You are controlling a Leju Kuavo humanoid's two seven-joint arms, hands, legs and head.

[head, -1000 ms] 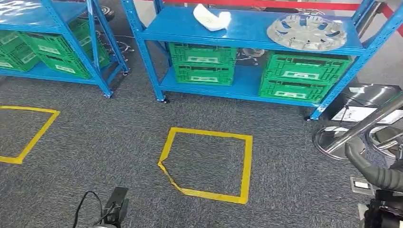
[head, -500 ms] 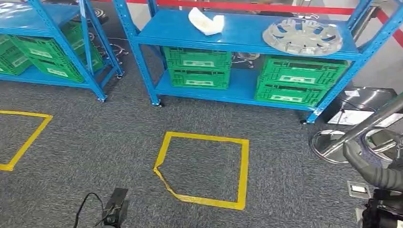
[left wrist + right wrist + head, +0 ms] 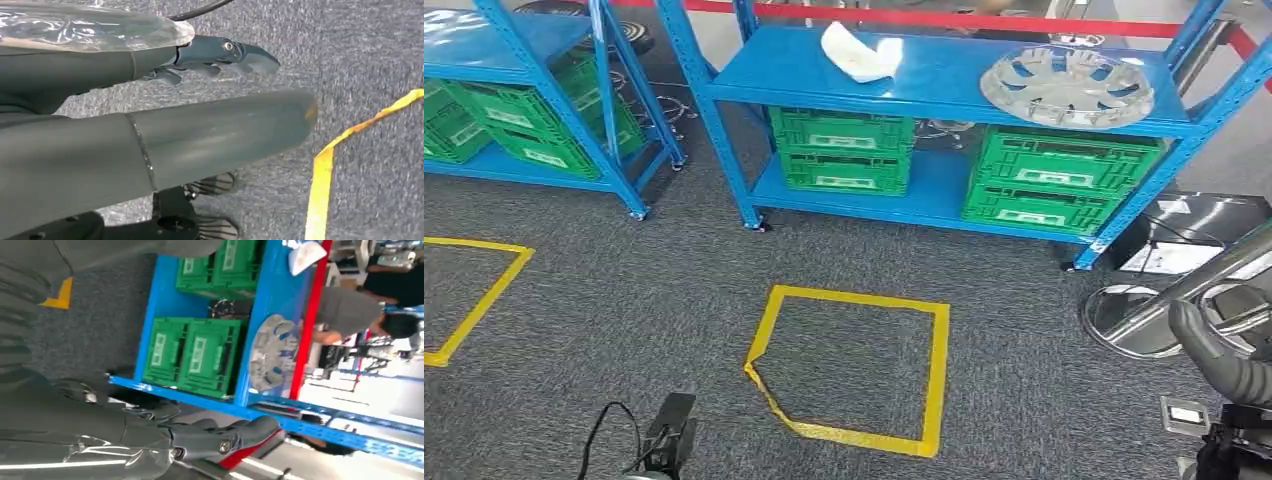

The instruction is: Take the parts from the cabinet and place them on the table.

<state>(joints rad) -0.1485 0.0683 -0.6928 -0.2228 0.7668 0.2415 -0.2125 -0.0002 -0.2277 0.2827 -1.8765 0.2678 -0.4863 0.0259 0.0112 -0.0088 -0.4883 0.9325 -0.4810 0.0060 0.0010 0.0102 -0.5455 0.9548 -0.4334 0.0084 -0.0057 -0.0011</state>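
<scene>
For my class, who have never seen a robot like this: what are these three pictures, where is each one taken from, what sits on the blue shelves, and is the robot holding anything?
This is a two-legged humanoid robot with two arms, each ending in a many-fingered hand. The wide picture is the robot's own head view, looking forward and down at a grey carpet with a yellow tape square. Ahead stands a blue rack; on its top shelf lie a silver wheel cover and a white cloth-like item, with green crates on the shelf below. The other two pictures come from cameras at the wrists and appear turned sideways. One shows the left hand hanging over the carpet, the other the right hand with the rack behind it and people beyond. Both hands hold nothing, their fingers stretched out.
</scene>
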